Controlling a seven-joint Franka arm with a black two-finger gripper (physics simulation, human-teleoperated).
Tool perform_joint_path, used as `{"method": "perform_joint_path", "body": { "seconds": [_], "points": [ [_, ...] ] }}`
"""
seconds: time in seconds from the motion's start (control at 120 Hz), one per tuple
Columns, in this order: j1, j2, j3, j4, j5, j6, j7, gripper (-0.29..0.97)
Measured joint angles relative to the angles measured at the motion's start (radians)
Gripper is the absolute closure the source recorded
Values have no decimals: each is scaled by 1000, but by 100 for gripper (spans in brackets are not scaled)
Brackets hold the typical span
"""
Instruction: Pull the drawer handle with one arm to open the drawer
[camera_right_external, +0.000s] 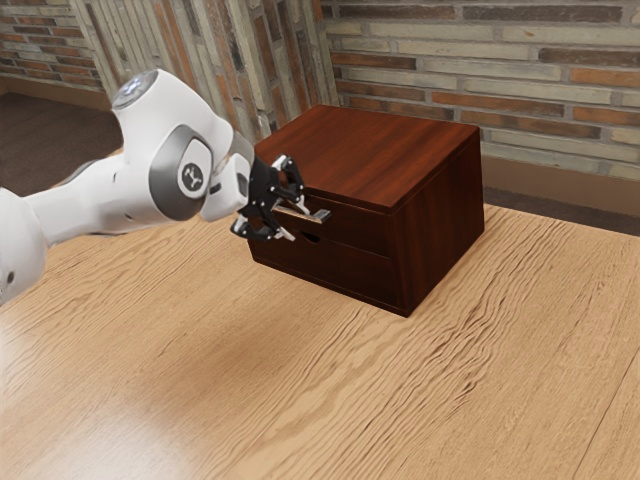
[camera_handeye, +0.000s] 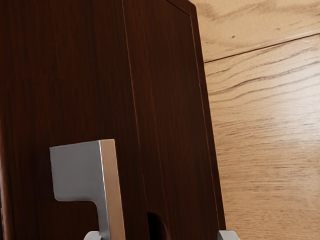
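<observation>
Closing squarely on the drawer handle (camera_right_external: 312, 213) is the step that matters now, I judge. The gripper (camera_right_external: 283, 215) sits at the front face of the cabinet (camera_right_external: 390, 165), right at the handle. Its jaws look spread wide, one above the bar and one below, so the bar lies between them but is not clamped. In the wrist view the silver bar stands off the cabinet's dark front and lies nearer one side of the hand than the other, so centring the hand on it first should keep the pads from pinching only its edge. Once the grip is firm, the pull should run straight out from the cabinet's front, level with the table (camera_right_external: 300, 400) — any tilt or sideways drag could jam the drawer or slide the whole cabinet across the wood. The upper drawer (camera_right_external: 350, 225), which carries the handle, looks flush with the cabinet's front or nearly so, and so does the lower drawer (camera_right_external: 330, 262) beneath it. No part of either interior shows, so I cannot tell what they hold, if anything.
</observation>
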Motion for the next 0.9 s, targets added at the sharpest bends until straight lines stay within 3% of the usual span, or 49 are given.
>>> {"method": "perform_joint_path", "body": {
  "seconds": [0.15,0.325,0.692,0.9],
  "points": [
    [1,7,-1,0,-1,1,15,48],
    [5,-58,16,-53,0,2,29,60],
    [5,-98,27,-126,6,7,48,59],
    [6,-197,28,-236,11,9,56,59]
  ]
}}
